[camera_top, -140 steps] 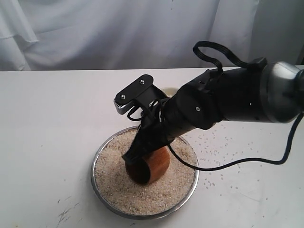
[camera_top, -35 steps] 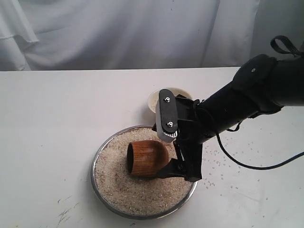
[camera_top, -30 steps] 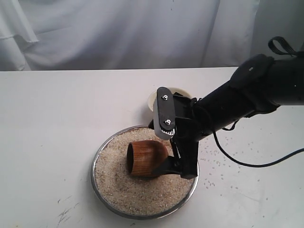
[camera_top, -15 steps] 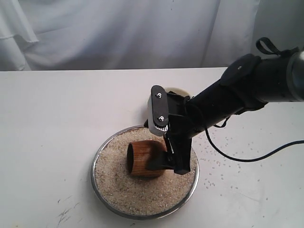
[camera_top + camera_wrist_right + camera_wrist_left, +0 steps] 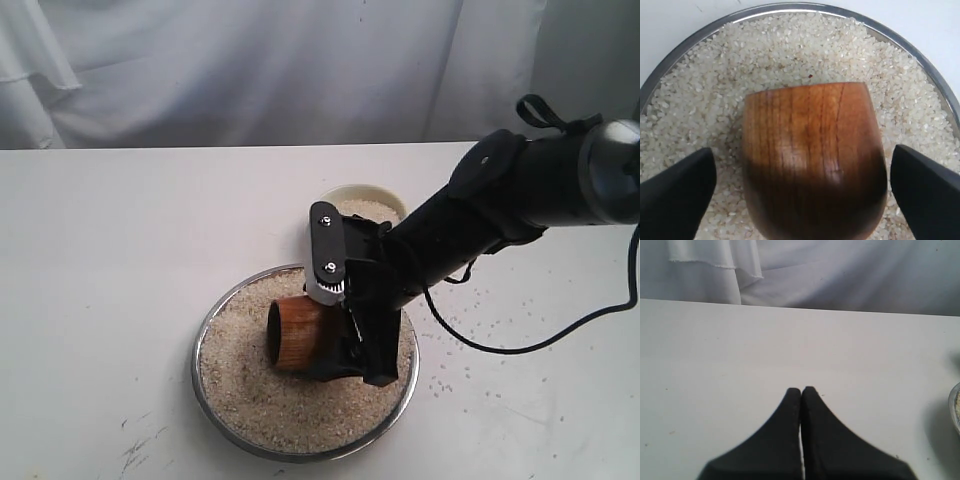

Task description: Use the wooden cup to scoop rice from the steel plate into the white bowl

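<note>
Wooden cup (image 5: 812,160) on its side on the rice (image 5: 790,55); right tool (image 5: 802,165) spread wide astride it; left tool (image 5: 801,391) closed

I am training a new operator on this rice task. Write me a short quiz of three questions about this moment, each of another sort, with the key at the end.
1. True or false: the wooden cup stands upright on the rice.
2. Choose one. The right gripper is: A) shut on the cup's rim; B) open, with one finger at each side of the cup and a gap to it; C) open above bare table.
3. Short answer: is the left gripper open or shut?

Key
1. False: it lies on its side in the steel plate.
2. B.
3. Shut, with its fingers pressed together and holding nothing.
</note>
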{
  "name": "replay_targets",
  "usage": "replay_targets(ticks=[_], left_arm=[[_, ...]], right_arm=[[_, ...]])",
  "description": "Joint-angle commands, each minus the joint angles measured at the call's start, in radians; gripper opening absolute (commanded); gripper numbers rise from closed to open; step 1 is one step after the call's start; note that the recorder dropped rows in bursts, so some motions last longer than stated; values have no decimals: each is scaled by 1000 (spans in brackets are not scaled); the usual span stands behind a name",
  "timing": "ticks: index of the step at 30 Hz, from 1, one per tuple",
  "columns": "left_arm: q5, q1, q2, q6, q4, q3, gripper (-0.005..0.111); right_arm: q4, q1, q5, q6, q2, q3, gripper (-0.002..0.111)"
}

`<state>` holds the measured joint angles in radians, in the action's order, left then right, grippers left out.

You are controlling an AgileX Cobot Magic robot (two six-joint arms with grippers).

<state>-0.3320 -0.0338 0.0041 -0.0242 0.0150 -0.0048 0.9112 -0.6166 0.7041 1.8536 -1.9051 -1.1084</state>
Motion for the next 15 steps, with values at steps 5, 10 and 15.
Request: replay_targets(ticks=[5,10,15], left_arm=[[13,3,-4,1,-1,5,0],[13,3,-4,1,-1,5,0],[13,3,-4,1,-1,5,0]], right_arm=[[-5,0,-5,-10,-28,-6,85],[-5,0,-38,-43,-28,-6,85],[-5,0,-53,-45,-28,-6,85]])
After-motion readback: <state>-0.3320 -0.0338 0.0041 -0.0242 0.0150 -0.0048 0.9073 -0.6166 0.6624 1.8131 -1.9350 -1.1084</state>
